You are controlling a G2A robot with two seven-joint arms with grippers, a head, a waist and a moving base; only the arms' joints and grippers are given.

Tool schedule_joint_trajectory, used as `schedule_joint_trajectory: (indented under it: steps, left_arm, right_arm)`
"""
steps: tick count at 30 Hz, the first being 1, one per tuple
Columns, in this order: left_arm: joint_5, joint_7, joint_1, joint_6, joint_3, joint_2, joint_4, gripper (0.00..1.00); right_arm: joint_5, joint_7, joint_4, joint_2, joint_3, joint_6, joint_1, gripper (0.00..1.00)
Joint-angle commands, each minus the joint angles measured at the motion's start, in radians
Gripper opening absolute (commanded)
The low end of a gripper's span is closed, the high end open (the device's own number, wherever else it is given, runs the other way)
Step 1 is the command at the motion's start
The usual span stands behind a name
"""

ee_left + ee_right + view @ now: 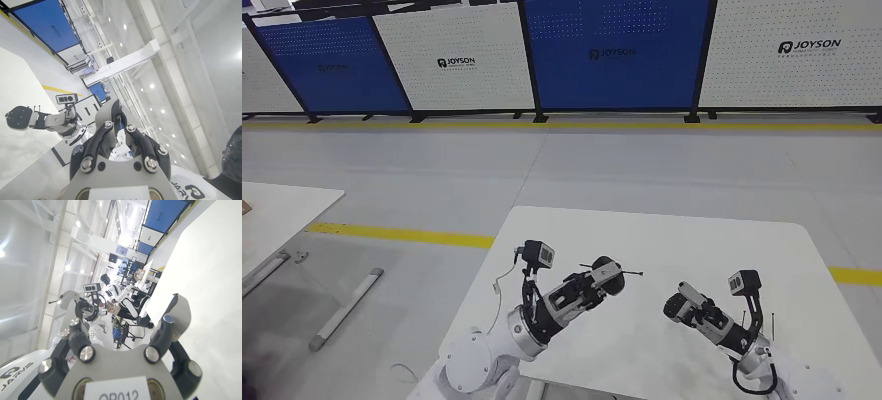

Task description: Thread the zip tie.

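Blue and white panels (617,50) close off the far side of a pale hall floor crossed by a yellow line (402,235). Nearer stands the white table (692,235), with a second table (282,210) off to the left. The threading looks barely begun. The left end effector (612,273) is raised above the table, its fingers pressed together on what seems to be the zip tie (634,272), a thin black strip sticking out sideways toward the other arm. No loop is visible. The right end effector (674,302) hangs near it, spread wide and holding nothing. By my reading, taking the free end and feeding it through the head are both left to do
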Motion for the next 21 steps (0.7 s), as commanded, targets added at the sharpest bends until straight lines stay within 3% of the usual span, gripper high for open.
schedule_joint_trajectory:
  steps: [1,7,9,11,16,21]
  left_arm:
    - [0.024,0.006,-0.003,0.031,0.004,0.001,0.002,0.0]
    - [0.075,-0.001,-0.034,0.152,0.044,0.001,0.08,0.0]
    - [0.096,-0.003,-0.048,0.204,0.06,0.001,0.128,0.0]
    - [0.103,-0.007,-0.061,0.231,0.078,0.0,0.172,0.0]
    - [0.122,-0.001,-0.073,0.243,0.111,-0.002,0.248,0.0]
    - [0.116,-0.001,-0.073,0.237,0.119,-0.003,0.255,0.0]
  right_arm:
    - [0.0,0.0,0.0,0.0,0.0,0.0,0.0,1.0]
    - [0.0,0.0,0.0,0.0,0.0,0.0,0.0,1.0]
    - [0.0,0.0,0.0,0.0,0.0,0.0,0.0,1.0]
    - [0.0,0.0,0.0,0.0,0.0,0.0,0.0,1.0]
    - [0.0,0.0,0.0,0.0,0.0,0.0,0.0,1.0]
    - [0.0,0.0,0.0,0.0,0.0,0.0,0.0,1.0]
